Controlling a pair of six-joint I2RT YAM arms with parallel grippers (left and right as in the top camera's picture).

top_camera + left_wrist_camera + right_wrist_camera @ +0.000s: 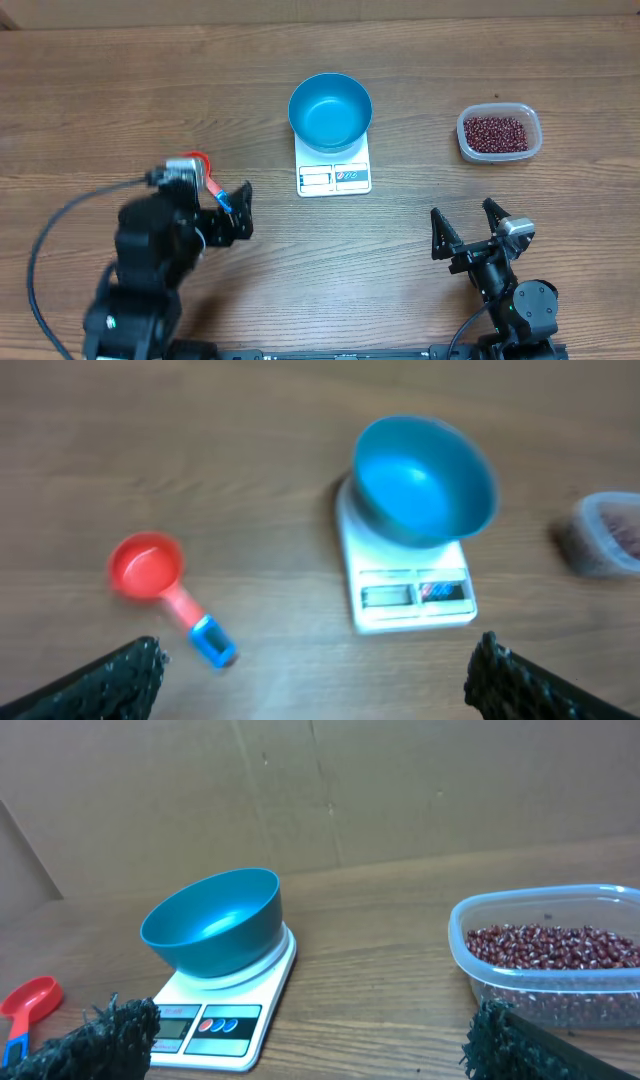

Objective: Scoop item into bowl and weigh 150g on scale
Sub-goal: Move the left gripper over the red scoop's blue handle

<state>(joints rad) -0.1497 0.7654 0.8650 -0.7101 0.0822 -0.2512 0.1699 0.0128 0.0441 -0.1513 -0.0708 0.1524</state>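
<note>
Closest up are the fuzzy dark fingertips (115, 682) poking into the bottom corners of the left wrist view. They're spread really wide, so the left gripper (315, 685) is gaping with nothing in it. Same deal with the right gripper (300, 1045): jaws far apart, holding nothing.

Left wrist cam is blurry, but it's the only one with a full look at the red scoop (150, 568) and its blue handle tip. It's lying flat on the table (250, 440), off to the left of the scale (410, 595). From overhead, the left arm (150, 250) covers most of it.

Right wrist cam gives the side-on angle. The blue bowl (213, 925) sits on the white scale and hides the back of its platform. The beans (555, 948) are piled in the clear tub (470, 980), well off to the scale's right. That cam also catches a cardboard wall (300, 790) behind the table.

Overhead, both arms sit at the near edge, well apart from the bowl and tub.
</note>
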